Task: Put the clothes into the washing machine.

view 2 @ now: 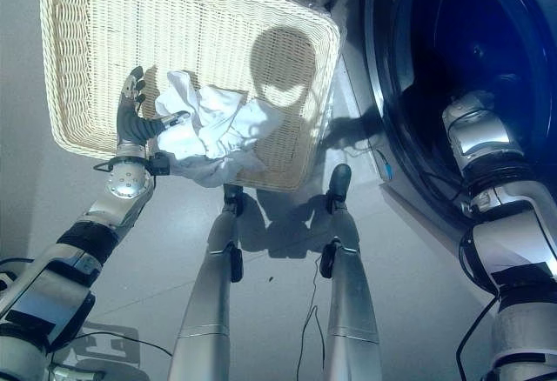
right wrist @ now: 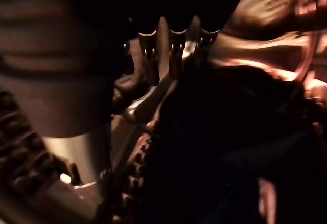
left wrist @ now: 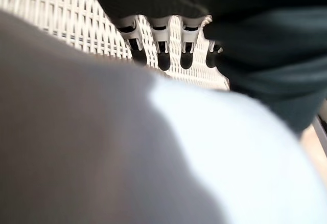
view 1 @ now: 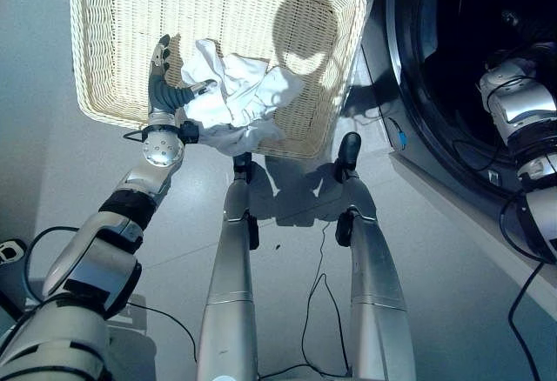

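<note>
While the left hand rests with straight fingers and thumb against the crumpled white garment in the wicker basket, the right arm reaches into the washing machine. Inside the dark drum, the right hand shows loosely extended fingers, holding nothing

I see crumpled white cloth by my left hand, in a rough woven wicker basket; smooth matt floor

head stereo downward (shared basket), wrist close-ups

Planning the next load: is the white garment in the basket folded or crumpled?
Crumpled. The white garment lies bunched in irregular folds in the wicker basket, beside the left hand.
</note>
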Robot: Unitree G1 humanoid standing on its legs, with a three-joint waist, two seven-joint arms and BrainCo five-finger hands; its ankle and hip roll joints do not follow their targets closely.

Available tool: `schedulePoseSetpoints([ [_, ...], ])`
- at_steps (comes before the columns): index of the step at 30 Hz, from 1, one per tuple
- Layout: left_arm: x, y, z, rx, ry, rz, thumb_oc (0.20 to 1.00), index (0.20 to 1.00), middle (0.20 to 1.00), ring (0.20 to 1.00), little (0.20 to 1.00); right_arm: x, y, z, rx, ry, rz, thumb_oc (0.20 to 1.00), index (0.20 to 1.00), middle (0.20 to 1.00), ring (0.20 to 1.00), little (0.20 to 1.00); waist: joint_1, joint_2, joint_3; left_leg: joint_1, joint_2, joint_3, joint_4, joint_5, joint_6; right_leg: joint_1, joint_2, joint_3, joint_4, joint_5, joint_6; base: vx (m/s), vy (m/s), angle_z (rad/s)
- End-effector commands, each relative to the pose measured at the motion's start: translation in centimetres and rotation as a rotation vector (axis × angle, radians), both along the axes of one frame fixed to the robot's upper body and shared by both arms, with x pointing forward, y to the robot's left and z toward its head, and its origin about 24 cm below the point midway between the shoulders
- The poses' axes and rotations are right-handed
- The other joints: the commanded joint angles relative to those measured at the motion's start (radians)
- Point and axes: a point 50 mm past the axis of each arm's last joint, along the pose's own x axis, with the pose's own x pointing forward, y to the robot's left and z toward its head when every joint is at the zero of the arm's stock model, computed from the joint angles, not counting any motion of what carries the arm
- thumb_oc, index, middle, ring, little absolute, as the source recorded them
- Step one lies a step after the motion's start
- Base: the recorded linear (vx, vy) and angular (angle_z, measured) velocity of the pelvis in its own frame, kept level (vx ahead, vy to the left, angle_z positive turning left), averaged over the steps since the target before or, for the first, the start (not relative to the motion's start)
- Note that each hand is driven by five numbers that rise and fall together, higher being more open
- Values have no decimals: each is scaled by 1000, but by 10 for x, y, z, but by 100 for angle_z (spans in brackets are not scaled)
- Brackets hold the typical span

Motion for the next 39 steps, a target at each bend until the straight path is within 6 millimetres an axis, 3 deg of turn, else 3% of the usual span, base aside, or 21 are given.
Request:
schedulePoseSetpoints([
  [1,-2,-1,11,-127,-97,-3,1000,1000,1000,1000,1000,-15,-7,16,-164,-80,-80,1000,1000,1000,1000,1000,-10,36,-23,4,-68,1,61,-79,53,35,46,-56,61,-62,56,0,0,0],
  [3,-3,0,10,-150,-101,1,1000,1000,1000,1000,1000,-15,-3,11,-187,-92,-76,1000,1000,1000,1000,1000,-12,36,-23,0,-67,1,62,-81,53,29,46,-55,65,-64,56,-3,4,2],
  [6,-5,7,5,-260,-127,36,1000,1000,1000,1000,1000,-13,19,-6,-295,-128,-14,1000,1000,1000,1000,1000,-27,34,-23,-2,-63,9,52,-82,51,20,52,-47,69,-73,58,-11,13,3],
  [10,-7,10,6,-306,-149,55,1000,1000,1000,1000,1000,-14,33,-18,-305,-149,54,1000,1000,1000,1000,1000,-37,29,-23,-3,-60,12,46,-83,48,17,56,-41,68,-78,59,-4,9,-2],
  [25,-12,10,-1,-341,-176,97,1000,1000,1000,1000,1000,-23,83,-51,-513,-177,285,1000,1000,1000,1000,1000,-53,35,-23,-6,-63,24,44,-76,49,8,57,-30,74,-78,61,0,0,0],
  [28,-12,11,2,-341,-184,105,1000,1000,1000,1000,1000,-25,92,-50,-548,-214,325,1000,1000,1000,1000,1000,-54,35,-23,-15,-63,25,42,-66,49,-1,56,-30,70,-70,61,0,0,0],
  [39,-17,5,-11,-332,-189,176,1000,1000,1000,1000,1000,-55,164,-42,-836,-373,682,1000,1000,1000,1000,1000,-40,39,-23,-3,-73,15,33,-57,50,14,56,-31,69,-77,60,-2,-2,1],
])
